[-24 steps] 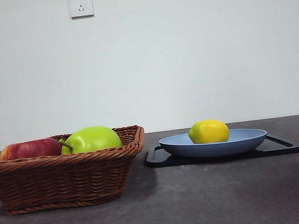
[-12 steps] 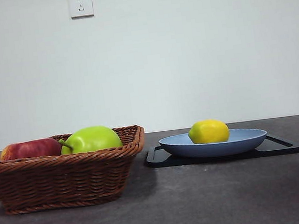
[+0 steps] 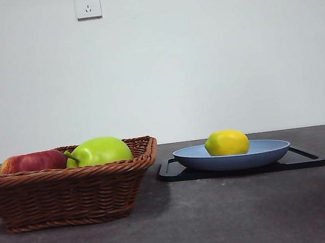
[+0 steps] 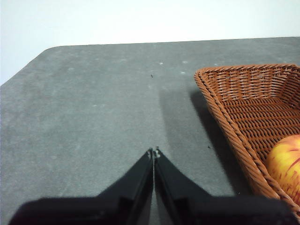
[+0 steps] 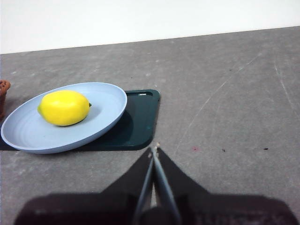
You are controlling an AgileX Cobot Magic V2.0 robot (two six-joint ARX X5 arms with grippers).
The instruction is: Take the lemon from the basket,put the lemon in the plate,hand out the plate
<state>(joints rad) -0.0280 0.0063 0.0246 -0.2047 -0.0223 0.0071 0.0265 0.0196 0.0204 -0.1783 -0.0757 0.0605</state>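
Note:
The yellow lemon (image 3: 227, 142) (image 5: 63, 108) lies in the light blue plate (image 3: 267, 151) (image 5: 28, 133), which rests on a flat black tray (image 3: 301, 161) (image 5: 136, 124). To the left stands the brown wicker basket (image 3: 70, 192) (image 4: 243, 105). My right gripper (image 5: 154, 151) is shut, empty, hovering over bare table beside the tray, apart from the plate. Also shut and empty, my left gripper (image 4: 153, 152) hangs over the table next to the basket's side. Neither arm shows in the front view.
A red apple (image 3: 32, 162) (image 4: 286, 164) and a larger green stemmed fruit (image 3: 99, 150) sit in the basket. Grey tabletop (image 3: 222, 221) stretches in front of the basket and tray. A white wall with a socket (image 3: 88, 5) stands behind.

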